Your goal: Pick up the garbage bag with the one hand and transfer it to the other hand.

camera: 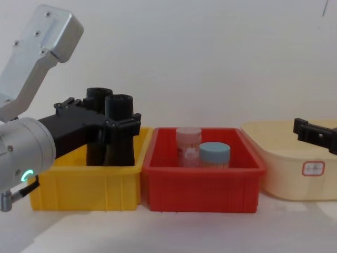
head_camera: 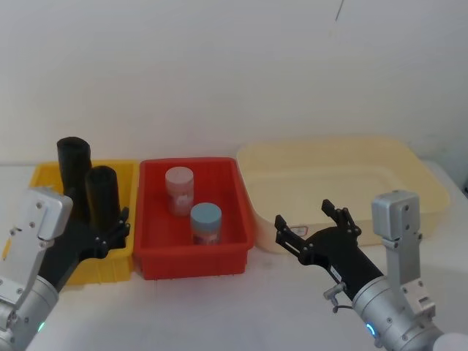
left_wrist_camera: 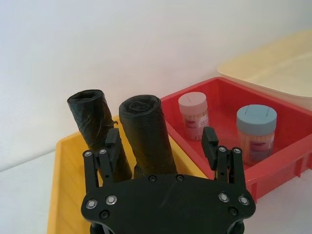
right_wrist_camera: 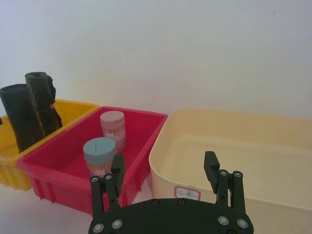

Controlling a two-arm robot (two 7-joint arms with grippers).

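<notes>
Bins stand in a row: cream tub (head_camera: 329, 151), red bin (head_camera: 197, 263), yellow bin (head_camera: 44, 175). In the yellow bin the garbage bag (head_camera: 101, 191) stands upright in front of a second roll (head_camera: 73, 157), between the left gripper's (left_wrist_camera: 162, 141) spread fingers. The right gripper (head_camera: 311, 219) hovers, spread, near the cream tub.

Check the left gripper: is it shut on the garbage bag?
Open. The left gripper has its fingers either side of the garbage bag, with a clear gap beside one finger.

White table (camera: 184, 232): yellow bin (camera: 84, 184) at left, red bin (camera: 202, 187) in middle, cream tub (camera: 284, 176) at right, side by side
</notes>
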